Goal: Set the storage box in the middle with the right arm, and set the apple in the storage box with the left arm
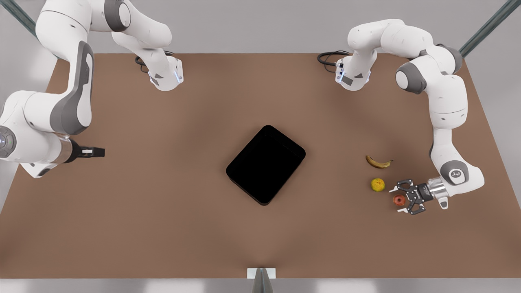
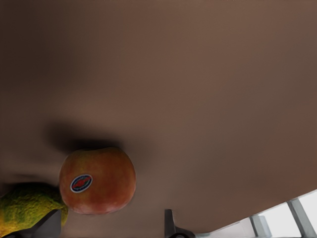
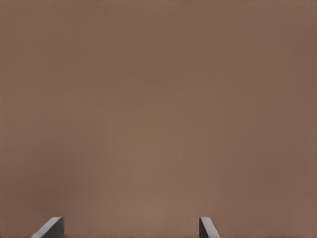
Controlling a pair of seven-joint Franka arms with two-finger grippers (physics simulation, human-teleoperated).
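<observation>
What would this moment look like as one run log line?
storage box: mid-table, empty | apple: on table, between open left tool fingers | right tool: open, waiting at front view's left

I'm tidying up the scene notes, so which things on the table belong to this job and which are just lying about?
Part of the job: storage box; apple; left hand, open around the apple; right hand, waiting apart.
Lying about: banana; yellow-green fruit.

You are looking at a simulated robot lab: a bare brown tabletop, plain grey surroundings, two white-and-grey jointed arms mounted at its edge.
</observation>
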